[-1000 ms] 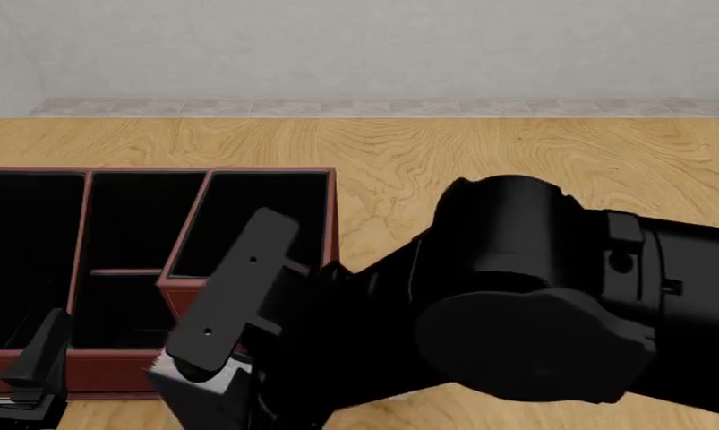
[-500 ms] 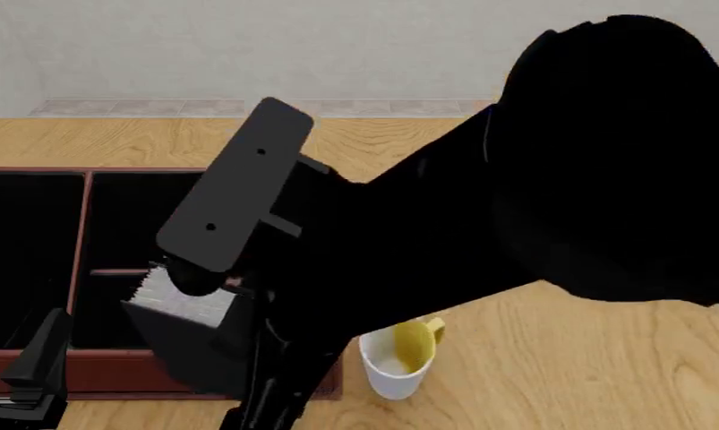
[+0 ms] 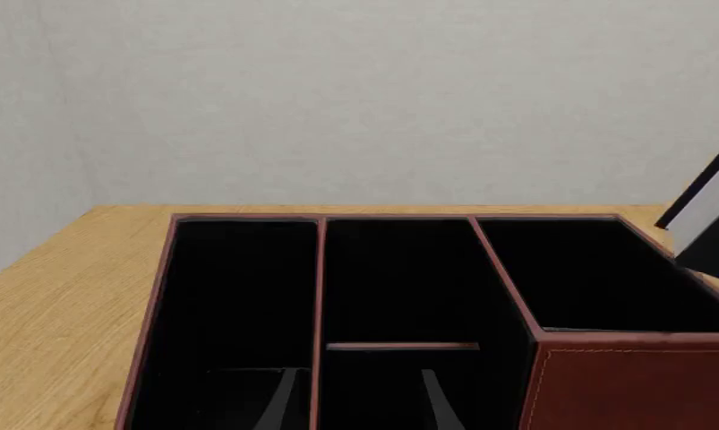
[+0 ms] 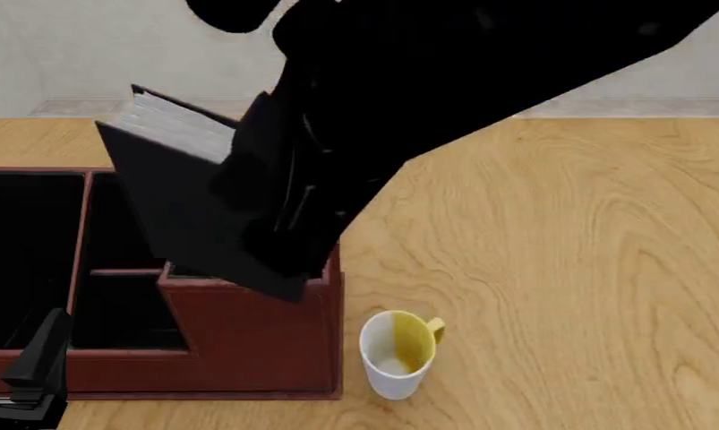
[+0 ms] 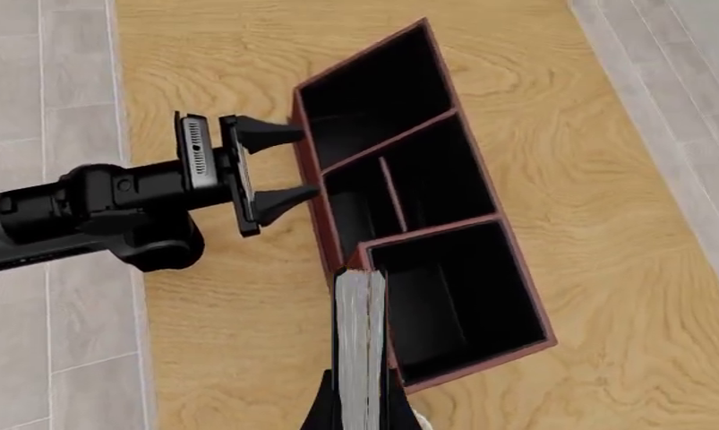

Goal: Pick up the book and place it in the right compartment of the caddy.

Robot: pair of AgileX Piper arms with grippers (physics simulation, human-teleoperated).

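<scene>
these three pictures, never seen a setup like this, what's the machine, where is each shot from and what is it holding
These are simulator renders of two black robot arms working at a wooden table.

The front view looks forward and down from the arms' own side. The other two come from small cameras mounted on each arm just behind its pincer.

On the table stands a wide reddish-brown leather-look caddy with a black interior split by dividers. Beside it stands a white mug with a yellow inside.

The right pincer is shut on a thin dark book with white page edges. It holds the book tilted above the caddy's tall right compartment, not yet inside. The right wrist view looks down along the book's page edges.

The left pincer is open, empty, and sits at the caddy's near edge.
</scene>
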